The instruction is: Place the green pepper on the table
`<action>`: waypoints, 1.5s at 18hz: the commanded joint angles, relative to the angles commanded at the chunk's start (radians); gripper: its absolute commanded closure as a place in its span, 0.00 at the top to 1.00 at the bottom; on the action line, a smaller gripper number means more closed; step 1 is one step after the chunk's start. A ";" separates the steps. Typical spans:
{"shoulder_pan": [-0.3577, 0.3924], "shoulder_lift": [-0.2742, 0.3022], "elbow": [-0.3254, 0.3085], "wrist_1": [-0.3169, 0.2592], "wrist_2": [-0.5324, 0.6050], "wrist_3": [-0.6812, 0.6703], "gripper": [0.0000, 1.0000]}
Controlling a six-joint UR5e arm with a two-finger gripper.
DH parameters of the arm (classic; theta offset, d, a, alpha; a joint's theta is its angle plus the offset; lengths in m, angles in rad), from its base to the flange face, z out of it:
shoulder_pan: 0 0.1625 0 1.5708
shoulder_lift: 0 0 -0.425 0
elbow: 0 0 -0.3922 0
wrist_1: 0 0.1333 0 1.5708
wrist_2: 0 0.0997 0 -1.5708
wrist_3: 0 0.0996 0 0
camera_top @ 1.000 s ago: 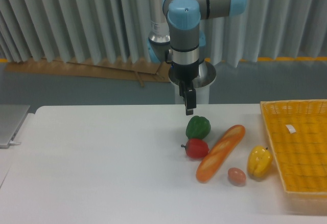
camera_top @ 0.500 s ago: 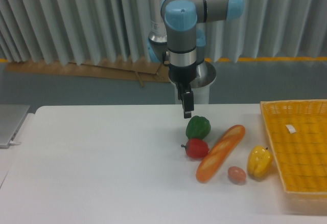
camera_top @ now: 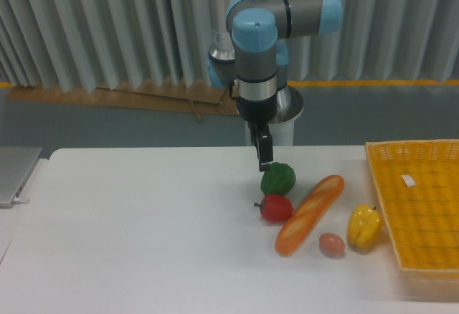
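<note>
Glossy dark green lobed bell pepper [camera_top: 278,178] sits on flat white counter [camera_top: 143,228], just below and right of the black two-finger gripper [camera_top: 265,164]; jaws hang at its upper left edge, contact unclear. Jaws seen edge-on, so open or closed: can't tell. Count: 3 peppers, i.e. 1 green, 1 red [camera_top: 275,208], 1 yellow [camera_top: 363,227]; 1 orange baguette-shaped loaf [camera_top: 310,213]; 1 small brown egg [camera_top: 331,244]; 1 yellow woven basket [camera_top: 419,210]. Green pepper upright, shiny, touching red one.
</note>
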 joint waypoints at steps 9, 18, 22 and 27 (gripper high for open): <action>0.000 0.002 -0.006 -0.002 -0.005 0.000 1.00; -0.008 0.014 -0.017 0.002 -0.012 0.002 1.00; -0.048 0.014 -0.043 0.003 -0.008 -0.005 1.00; -0.058 0.014 -0.046 0.000 -0.011 -0.012 1.00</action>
